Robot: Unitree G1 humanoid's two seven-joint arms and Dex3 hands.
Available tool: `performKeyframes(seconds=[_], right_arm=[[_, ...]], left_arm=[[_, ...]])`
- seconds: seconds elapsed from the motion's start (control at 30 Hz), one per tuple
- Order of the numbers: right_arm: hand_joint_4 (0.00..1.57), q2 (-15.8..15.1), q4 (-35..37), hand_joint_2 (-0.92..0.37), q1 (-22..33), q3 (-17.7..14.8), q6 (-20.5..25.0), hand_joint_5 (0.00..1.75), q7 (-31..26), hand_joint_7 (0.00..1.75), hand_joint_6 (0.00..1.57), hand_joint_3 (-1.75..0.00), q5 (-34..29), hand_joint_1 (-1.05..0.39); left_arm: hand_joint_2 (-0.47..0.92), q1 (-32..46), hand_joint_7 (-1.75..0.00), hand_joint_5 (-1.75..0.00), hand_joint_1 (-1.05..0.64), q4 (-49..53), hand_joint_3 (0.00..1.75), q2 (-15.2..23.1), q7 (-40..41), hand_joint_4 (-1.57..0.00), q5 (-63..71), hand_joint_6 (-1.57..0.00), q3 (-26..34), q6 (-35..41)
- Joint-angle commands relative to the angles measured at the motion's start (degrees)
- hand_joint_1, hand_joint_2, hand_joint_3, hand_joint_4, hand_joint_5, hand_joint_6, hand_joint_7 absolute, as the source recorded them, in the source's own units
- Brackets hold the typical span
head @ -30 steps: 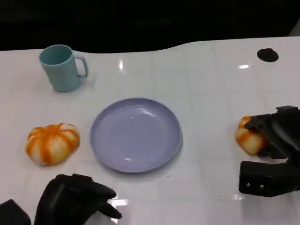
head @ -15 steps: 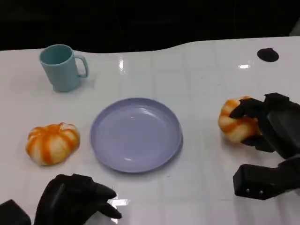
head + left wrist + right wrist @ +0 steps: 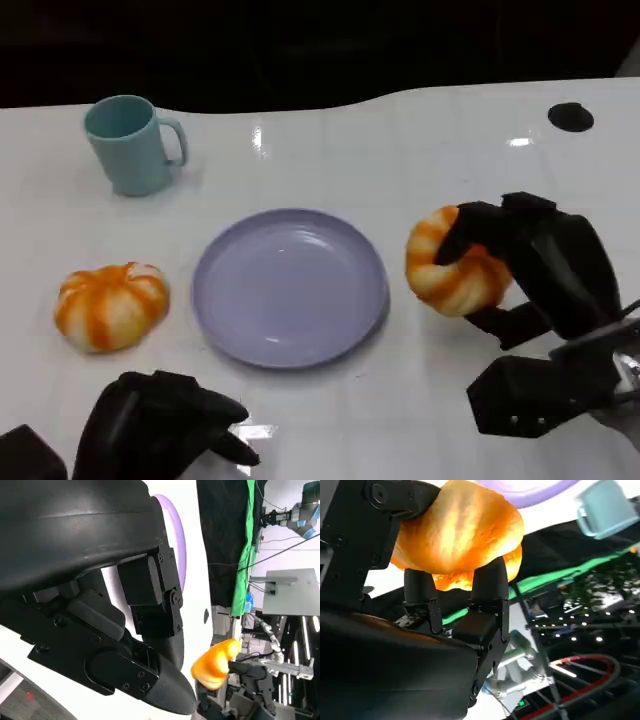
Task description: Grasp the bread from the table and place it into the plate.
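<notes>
The right hand (image 3: pixel 535 275) grips a bread (image 3: pixel 455 262) lifted just right of the purple plate (image 3: pixel 290 287), its fingers hiding the bun's far side; the left hand (image 3: pixel 160 425), partly cut off, hovers curled and empty above the table (image 3: pixel 420 150); no writing is legible.

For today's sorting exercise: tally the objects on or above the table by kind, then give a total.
Bread: 2, one on the table, one held by the right robot hand
Plate: 1
Mug: 1
Total: 4
</notes>
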Motion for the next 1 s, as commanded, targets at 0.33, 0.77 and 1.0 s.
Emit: performKeyframes(seconds=[0.33, 0.77, 1.0], right_arm=[[1.06, 8.98, 7.26, -0.16, -5.86, 1.4, -0.64, 1.75, -1.14, 1.56, 0.89, -1.52, -1.53, 0.04], [0.92, 15.13, 18.26, -0.31, -11.99, 2.63, -2.34, 1.75, 0.87, 1.35, 0.86, -1.32, 0.82, 0.02], [0.61, 14.19, 15.86, -0.48, -11.65, 4.18, 0.78, 0.8, 7.81, 0.2, 0.78, -0.86, 0.12, -0.16]], left_arm=[[0.78, 0.75, -0.15, -0.36, -1.05, -1.11, 0.0, 0.37, 0.77, -1.57, 0.5, -1.57, -0.2, 0.21], [0.78, 1.08, -0.16, -0.36, -1.05, -1.75, 0.0, -0.16, 1.5, -1.57, 0.78, -1.57, -0.55, 0.45], [0.77, 1.17, -0.17, -0.36, -1.05, -2.09, 0.0, -0.19, 1.44, -1.57, 0.64, -1.57, -0.54, 0.97]])
